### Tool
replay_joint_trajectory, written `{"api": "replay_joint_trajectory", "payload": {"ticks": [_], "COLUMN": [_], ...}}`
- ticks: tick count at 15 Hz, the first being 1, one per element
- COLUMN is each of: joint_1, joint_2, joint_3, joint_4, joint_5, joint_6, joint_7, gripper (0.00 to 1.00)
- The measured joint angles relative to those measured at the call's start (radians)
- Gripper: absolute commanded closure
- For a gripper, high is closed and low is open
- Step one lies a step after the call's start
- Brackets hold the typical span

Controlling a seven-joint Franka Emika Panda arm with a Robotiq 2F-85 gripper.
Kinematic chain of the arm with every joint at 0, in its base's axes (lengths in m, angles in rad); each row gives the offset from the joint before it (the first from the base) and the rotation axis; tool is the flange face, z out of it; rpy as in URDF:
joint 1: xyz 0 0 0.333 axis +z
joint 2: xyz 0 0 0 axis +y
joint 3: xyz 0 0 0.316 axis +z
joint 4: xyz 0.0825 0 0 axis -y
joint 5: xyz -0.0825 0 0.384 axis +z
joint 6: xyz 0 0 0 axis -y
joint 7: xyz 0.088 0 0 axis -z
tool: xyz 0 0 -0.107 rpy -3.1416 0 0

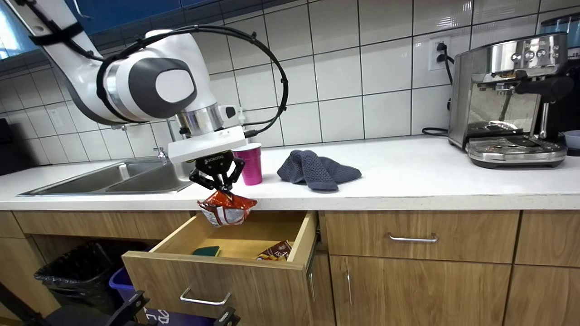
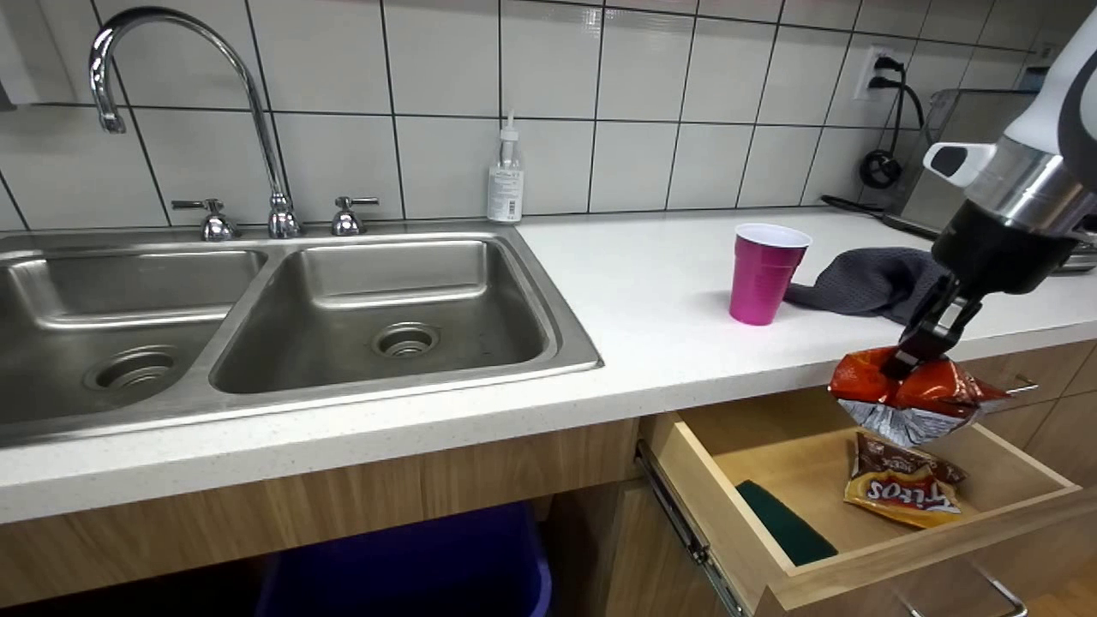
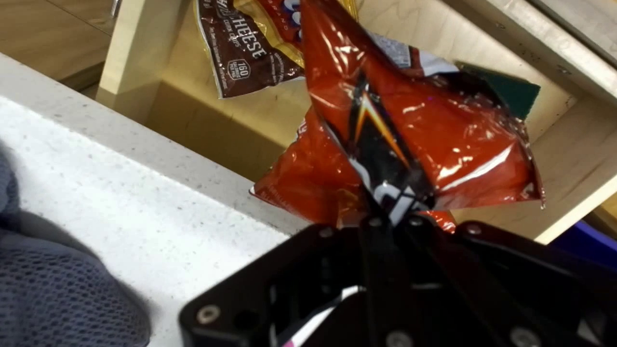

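My gripper (image 1: 225,191) is shut on a red and silver snack bag (image 1: 229,209), pinching it by its upper middle so the ends spread out on both sides. Seen in an exterior view, the red bag (image 2: 947,392) hangs above the pulled-out drawer (image 2: 926,557), just off the counter's front edge. Inside the drawer lie a brown and yellow chip bag (image 2: 900,497) and a dark green flat item (image 2: 784,524). From the wrist view, the red bag (image 3: 453,140) covers part of the chip bag (image 3: 236,62) and of the green item (image 3: 513,89). Bag folds hide the fingertips there.
On the white counter (image 1: 408,176) stand a pink cup (image 1: 252,168) and a crumpled grey cloth (image 1: 315,171) behind the drawer. A steel sink (image 2: 561,343) with a faucet (image 2: 257,111) lies beside them. A coffee machine (image 1: 512,99) and a soap bottle (image 2: 506,180) are near the wall.
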Motion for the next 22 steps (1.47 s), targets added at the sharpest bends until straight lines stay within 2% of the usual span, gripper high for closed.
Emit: {"api": "replay_joint_trajectory", "payload": {"ticks": [7, 8, 9, 11, 18, 19, 22], "joint_1": [0.015, 0.018, 0.021, 0.025, 0.027, 0.027, 0.028], "joint_2": [0.124, 0.136, 0.147, 0.163, 0.179, 0.179, 0.179], "joint_3": [0.004, 0.005, 0.006, 0.007, 0.009, 0.009, 0.001], "joint_4": [0.0, 0.0, 0.0, 0.0, 0.0, 0.0, 0.001], "joint_5": [0.055, 0.062, 0.068, 0.078, 0.094, 0.094, 0.093], "joint_6": [0.15, 0.162, 0.172, 0.184, 0.208, 0.21, 0.211], "joint_7": [0.022, 0.022, 0.022, 0.023, 0.024, 0.024, 0.036], "gripper": [1.0, 0.74, 0.73, 0.6, 0.06, 0.01, 0.0]}}
